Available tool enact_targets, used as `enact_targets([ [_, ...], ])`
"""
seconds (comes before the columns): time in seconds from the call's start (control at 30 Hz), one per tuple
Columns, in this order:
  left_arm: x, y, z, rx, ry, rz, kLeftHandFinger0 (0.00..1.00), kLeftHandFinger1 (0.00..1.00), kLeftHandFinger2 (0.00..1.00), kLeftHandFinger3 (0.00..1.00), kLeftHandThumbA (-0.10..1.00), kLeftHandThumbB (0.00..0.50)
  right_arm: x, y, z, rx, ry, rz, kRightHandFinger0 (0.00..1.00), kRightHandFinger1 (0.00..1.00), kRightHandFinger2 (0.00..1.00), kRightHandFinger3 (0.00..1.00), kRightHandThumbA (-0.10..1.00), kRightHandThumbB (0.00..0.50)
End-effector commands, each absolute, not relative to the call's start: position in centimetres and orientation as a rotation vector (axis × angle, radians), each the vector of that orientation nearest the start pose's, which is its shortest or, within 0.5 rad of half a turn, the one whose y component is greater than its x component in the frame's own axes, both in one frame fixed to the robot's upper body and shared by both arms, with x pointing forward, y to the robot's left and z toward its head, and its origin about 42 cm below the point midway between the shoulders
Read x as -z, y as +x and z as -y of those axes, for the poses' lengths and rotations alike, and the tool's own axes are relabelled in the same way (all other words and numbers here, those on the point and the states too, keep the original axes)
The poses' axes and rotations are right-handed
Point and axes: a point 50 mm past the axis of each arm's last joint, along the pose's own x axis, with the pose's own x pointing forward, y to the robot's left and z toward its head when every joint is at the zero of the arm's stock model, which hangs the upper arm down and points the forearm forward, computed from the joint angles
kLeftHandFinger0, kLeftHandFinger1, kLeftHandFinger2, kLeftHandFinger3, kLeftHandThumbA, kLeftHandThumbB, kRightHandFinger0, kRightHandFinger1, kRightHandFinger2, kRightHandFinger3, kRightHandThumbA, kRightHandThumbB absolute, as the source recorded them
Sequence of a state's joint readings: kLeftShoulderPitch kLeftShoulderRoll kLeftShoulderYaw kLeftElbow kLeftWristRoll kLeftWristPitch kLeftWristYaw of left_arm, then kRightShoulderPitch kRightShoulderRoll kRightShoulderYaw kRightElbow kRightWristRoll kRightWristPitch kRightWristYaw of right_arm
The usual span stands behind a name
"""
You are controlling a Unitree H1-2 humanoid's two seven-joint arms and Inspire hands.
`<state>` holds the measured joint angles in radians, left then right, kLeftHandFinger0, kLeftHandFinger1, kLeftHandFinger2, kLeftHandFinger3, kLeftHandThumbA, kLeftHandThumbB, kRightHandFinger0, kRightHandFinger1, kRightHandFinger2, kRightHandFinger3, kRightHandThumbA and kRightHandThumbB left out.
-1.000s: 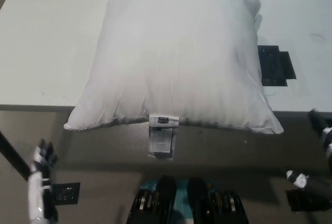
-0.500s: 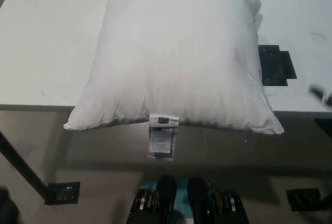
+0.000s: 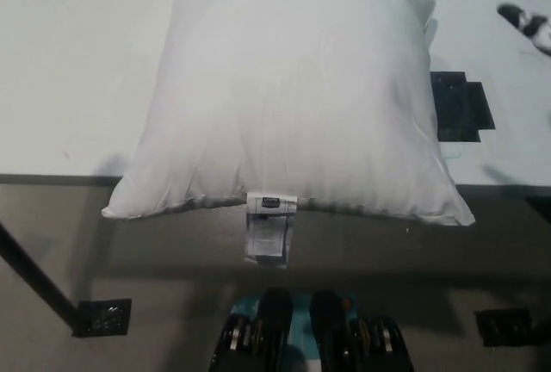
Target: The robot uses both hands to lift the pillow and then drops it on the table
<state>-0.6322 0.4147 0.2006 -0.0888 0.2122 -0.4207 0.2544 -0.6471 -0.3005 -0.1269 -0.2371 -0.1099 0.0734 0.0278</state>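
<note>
The pillow [image 3: 288, 101] lies flat on the surface [image 3: 69, 71], front edge overhanging, unlifted; the right hand [image 3: 527, 24] hovers at far right, its state impossible to tell, left hand unseen, and next both must flank the pillow.

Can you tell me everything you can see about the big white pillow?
The pillow is big, white, puffy and roughly square, and looks like soft fabric with faint creases. It lies flat on the pale table, its near edge sticking out over the table's front edge. A small white tag with a dark mark hangs from that edge. Its right side hides part of a black flat thing. No hand touches it.
</note>
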Motion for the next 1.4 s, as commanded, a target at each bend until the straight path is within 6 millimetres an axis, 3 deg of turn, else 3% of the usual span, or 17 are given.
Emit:
enact_targets([
  [0.0, -41.7, 40.5, -32.6, -0.309, 0.479, 1.154, 1.00, 1.00, 1.00, 1.00, 1.00, 0.118, -42.1, 40.8, 25.5, 0.086, -0.375, 0.870, 1.00, 1.00, 1.00, 1.00, 1.00, 0.326],
  [0.07, -41.7, 40.5, -32.6, -0.309, 0.479, 1.154, 1.00, 1.00, 1.00, 1.00, 1.00, 0.118, -42.1, 40.9, 25.5, 0.087, -0.375, 0.871, 1.00, 1.00, 1.00, 1.00, 1.00, 0.325],
  [0.1, -41.2, 43.9, -33.1, -0.280, 0.372, 1.043, 1.00, 1.00, 1.00, 1.00, 1.00, 0.094, -42.4, 43.1, 24.5, 0.079, -0.385, 0.829, 1.00, 1.00, 1.00, 1.00, 1.00, 0.330],
  [0.17, -40.5, 46.0, -33.1, -0.255, 0.365, 0.945, 1.00, 1.00, 1.00, 1.00, 1.00, 0.093, -42.2, 44.3, 23.7, 0.077, -0.395, 0.802, 1.00, 1.00, 1.00, 1.00, 1.00, 0.290],
  [0.33, -38.6, 48.1, -32.6, -0.209, 0.356, 0.862, 1.00, 1.00, 1.00, 1.00, 1.00, 0.098, -40.8, 45.9, 23.3, 0.051, -0.405, 0.755, 1.00, 1.00, 1.00, 1.00, 1.00, 0.317],
  [0.37, -36.6, 49.7, -32.0, -0.176, 0.359, 0.764, 1.00, 1.00, 1.00, 1.00, 1.00, 0.158, -39.6, 46.9, 23.1, 0.043, -0.394, 0.713, 1.00, 1.00, 1.00, 1.00, 1.00, 0.305],
  [0.47, -35.2, 50.2, -31.5, -0.154, 0.364, 0.732, 1.00, 1.00, 1.00, 1.00, 1.00, 0.125, -38.7, 47.5, 23.2, 0.043, -0.391, 0.695, 1.00, 1.00, 1.00, 1.00, 1.00, 0.289],
  [0.5, -33.2, 50.5, -31.1, -0.138, 0.371, 0.681, 1.00, 1.00, 1.00, 1.00, 1.00, 0.120, -37.9, 48.0, 23.2, 0.046, -0.396, 0.673, 1.00, 1.00, 1.00, 1.00, 1.00, 0.271],
  [0.53, -29.4, 50.5, -30.5, -0.112, 0.384, 0.578, 1.00, 1.00, 1.00, 1.00, 1.00, 0.132, -36.5, 48.9, 23.1, 0.047, -0.404, 0.633, 1.00, 1.00, 1.00, 1.00, 1.00, 0.247],
  [0.67, -28.3, 50.5, -30.3, -0.105, 0.389, 0.542, 1.00, 1.00, 1.00, 1.00, 1.00, 0.138, -36.2, 49.2, 23.0, 0.046, -0.406, 0.631, 1.00, 1.00, 1.00, 1.00, 1.00, 0.238],
  [0.73, -21.0, 50.0, -28.6, -0.094, 0.296, 0.375, 1.00, 1.00, 1.00, 1.00, 1.00, 0.085, -33.4, 51.0, 23.3, 0.045, -0.448, 0.521, 1.00, 1.00, 1.00, 1.00, 1.00, 0.235],
  [0.83, -15.7, 48.9, -26.8, -0.068, 0.246, 0.255, 1.00, 1.00, 1.00, 1.00, 1.00, 0.090, -30.7, 52.0, 23.4, 0.037, -0.416, 0.456, 1.00, 1.00, 1.00, 1.00, 1.00, 0.202],
  [0.97, -11.1, 46.7, -24.0, -0.048, 0.218, 0.155, 1.00, 1.00, 1.00, 1.00, 1.00, 0.083, -28.0, 52.2, 23.1, 0.031, -0.377, 0.410, 1.00, 1.00, 1.00, 1.00, 1.00, 0.157],
  [1.17, -7.9, 45.1, -21.0, -0.020, 0.149, 0.065, 1.00, 1.00, 1.00, 1.00, 1.00, 0.009, -25.7, 52.5, 22.4, 0.034, -0.317, 0.363, 1.00, 1.00, 1.00, 1.00, 1.00, 0.164],
  [1.2, -7.0, 44.7, -20.2, -0.023, 0.125, 0.031, 1.00, 1.00, 1.00, 1.00, 1.00, 0.048, -24.7, 52.4, 22.5, 0.040, -0.290, 0.337, 1.00, 1.00, 1.00, 1.00, 1.00, 0.168],
  [1.3, -7.0, 44.7, -20.2, -0.024, 0.125, 0.029, 1.00, 1.00, 1.00, 1.00, 1.00, 0.047, -24.7, 52.5, 22.5, 0.041, -0.289, 0.340, 1.00, 1.00, 1.00, 1.00, 1.00, 0.166],
  [1.37, -6.6, 44.7, -19.7, -0.026, 0.107, 0.006, 1.00, 1.00, 1.00, 1.00, 1.00, 0.078, -22.4, 52.2, 22.4, 0.029, -0.238, 0.286, 1.00, 1.00, 1.00, 1.00, 1.00, 0.170],
])
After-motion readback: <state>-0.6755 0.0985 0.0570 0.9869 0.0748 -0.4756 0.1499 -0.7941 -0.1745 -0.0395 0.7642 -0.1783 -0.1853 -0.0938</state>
